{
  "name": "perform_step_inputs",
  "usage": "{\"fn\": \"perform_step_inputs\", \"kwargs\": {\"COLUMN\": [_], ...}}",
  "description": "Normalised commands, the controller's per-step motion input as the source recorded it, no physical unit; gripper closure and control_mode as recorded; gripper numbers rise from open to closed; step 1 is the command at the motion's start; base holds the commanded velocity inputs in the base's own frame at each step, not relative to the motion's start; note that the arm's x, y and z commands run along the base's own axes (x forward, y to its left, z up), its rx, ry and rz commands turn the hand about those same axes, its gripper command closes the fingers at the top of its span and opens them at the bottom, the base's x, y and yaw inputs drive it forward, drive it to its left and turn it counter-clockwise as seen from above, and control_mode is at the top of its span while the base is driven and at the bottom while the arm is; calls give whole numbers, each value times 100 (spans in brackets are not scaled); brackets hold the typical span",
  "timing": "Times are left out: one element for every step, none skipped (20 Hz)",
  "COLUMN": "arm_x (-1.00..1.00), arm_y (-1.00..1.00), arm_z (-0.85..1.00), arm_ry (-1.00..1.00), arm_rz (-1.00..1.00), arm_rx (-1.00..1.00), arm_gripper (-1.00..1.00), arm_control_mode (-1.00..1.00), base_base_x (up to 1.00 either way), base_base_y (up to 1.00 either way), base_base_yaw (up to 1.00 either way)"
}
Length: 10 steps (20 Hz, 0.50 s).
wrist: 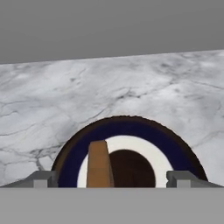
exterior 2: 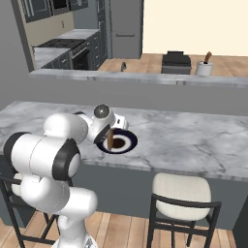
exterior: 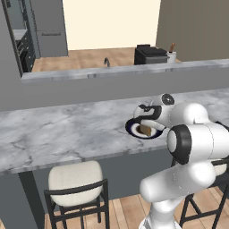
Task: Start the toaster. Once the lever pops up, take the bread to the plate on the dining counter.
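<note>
Hovering low over the plate, our pincer (wrist: pixel 112 177) stands spread wide, its two grey fingertips (wrist: pixel 43 179) far apart at either side and gripping nothing. Between them, nearer the left tip and touching neither, we see the thin golden-brown slice of bread (wrist: pixel 99 164) standing upright on the round plate with a dark brown centre, a white ring around it and a wide navy rim (wrist: pixel 131 131). The plate's dark brown centre shows just beside the slice. In the left base view the bread (exterior: pixel 145 130) shows as a small tan wedge on the plate (exterior: pixel 134 129), right under our white hand; in the right base view it (exterior 2: pixel 110 139) stands as a narrow brown strip at the left part of the plate (exterior 2: pixel 127 143), beside the arm's wrist. The plate lies on the long white-grey veined marble table (exterior: pixel 62 129), near its front edge, with a raised grey ledge (exterior: pixel 112 74) running behind. Below the table's front edge stands a cream-cushioned stool with a dark frame (exterior: pixel 75 179).
</note>
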Motion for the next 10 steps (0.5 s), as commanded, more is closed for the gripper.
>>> {"fn": "perform_step_inputs", "kwargs": {"arm_x": [0, 0, 0, 0, 0, 0, 0, 0, 0, 0], "arm_y": [0, 0, -2, -2, -1, -2, 0, 0, 0, 0], "arm_z": [31, 22, 21, 19, 21, 19, 20, 28, 34, 39], "arm_ry": [0, 0, 0, 0, 0, 0, 0, 0, 0, 0], "arm_rz": [0, 0, 0, 0, 0, 0, 0, 0, 0, 0], "arm_rx": [0, 0, 0, 0, 0, 0, 0, 0, 0, 0], "arm_gripper": [-100, -100, -100, -100, -100, -100, -100, -100, -100, -100], "arm_control_mode": [-100, -100, -100, -100, -100, -100, -100, -100, -100, -100], "base_base_x": [0, 0, 0, 0, 0, 0, 0, 0, 0, 0], "base_base_y": [0, 0, 0, 0, 0, 0, 0, 0, 0, 0], "base_base_yaw": [0, 0, 0, 0, 0, 0, 0, 0, 0, 0]}}
